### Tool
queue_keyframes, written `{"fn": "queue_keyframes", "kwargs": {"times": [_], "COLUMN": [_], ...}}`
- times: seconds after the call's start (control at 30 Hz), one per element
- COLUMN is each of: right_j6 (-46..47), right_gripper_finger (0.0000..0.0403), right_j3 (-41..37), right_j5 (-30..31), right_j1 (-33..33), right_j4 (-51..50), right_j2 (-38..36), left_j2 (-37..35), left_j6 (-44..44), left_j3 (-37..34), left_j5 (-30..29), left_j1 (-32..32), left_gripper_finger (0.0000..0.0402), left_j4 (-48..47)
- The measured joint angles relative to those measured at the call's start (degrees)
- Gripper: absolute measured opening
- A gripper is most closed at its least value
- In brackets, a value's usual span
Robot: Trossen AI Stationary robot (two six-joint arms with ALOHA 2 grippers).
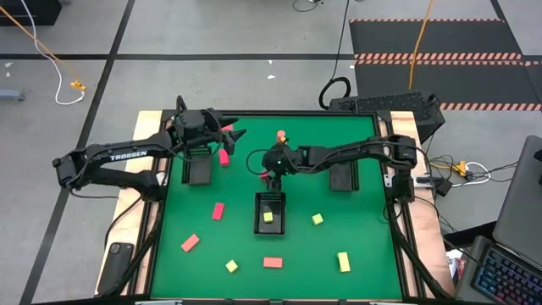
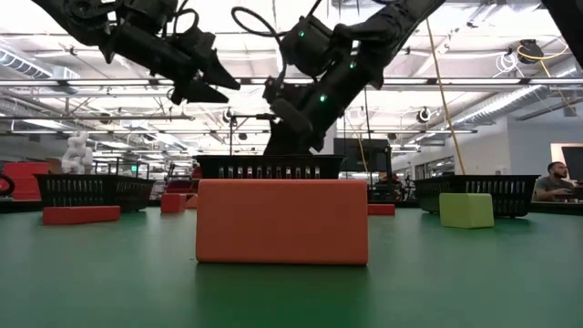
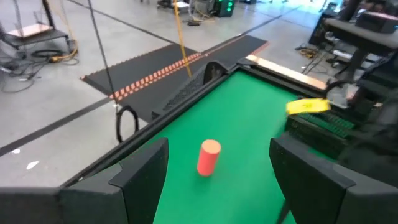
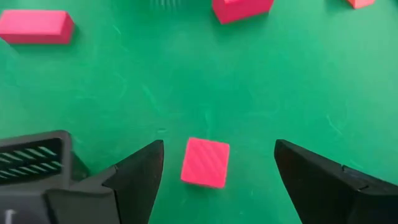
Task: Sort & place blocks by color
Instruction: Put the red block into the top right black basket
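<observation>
Nearest the low camera, a salmon-orange bar (image 2: 282, 221) lies on the green table (image 1: 364, 254), at about 6 o'clock in the high view, with a pale yellow oblong block off at 3 o'clock of it. Three black slotted trays stand across the mat: the left tray (image 1: 200, 166), the centre tray (image 1: 271, 212), which holds one yellow block (image 1: 268, 217), and the right tray (image 1: 342, 176). Remaining blocks lie scattered loose, mostly from 5 to 8 o'clock. Right gripper (image 4: 217, 163) hangs just beyond the centre tray, its fingers spread and empty, straddling a pink-red cube (image 4: 206, 162) seen below in its wrist view. Left gripper (image 3: 217, 163), likewise spread and holding nothing, hovers above the table near the left tray, facing a salmon-orange cylinder (image 3: 208, 157) standing upright at 12 o'clock. Probable hazards: the cube sits skewed to the right fingers, so a closing pinch may twist or eject it; the cylinder may topple and roll if nudged; both arms work close together.
</observation>
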Motion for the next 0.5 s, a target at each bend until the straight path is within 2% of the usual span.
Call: {"fn": "queue_keyframes", "kwargs": {"times": [0.5], "right_j6": [0.8], "right_gripper_finger": [0.0297], "right_j3": [0.0], "right_j5": [3.1], "right_j1": [0.2], "right_j4": [-0.2], "right_j2": [2.4], "left_j2": [-1.1], "left_j6": [0.0], "left_j3": [0.0], "left_j5": [0.6], "left_j1": [-0.1], "left_gripper_finger": [0.0282], "left_j4": [0.0]}}
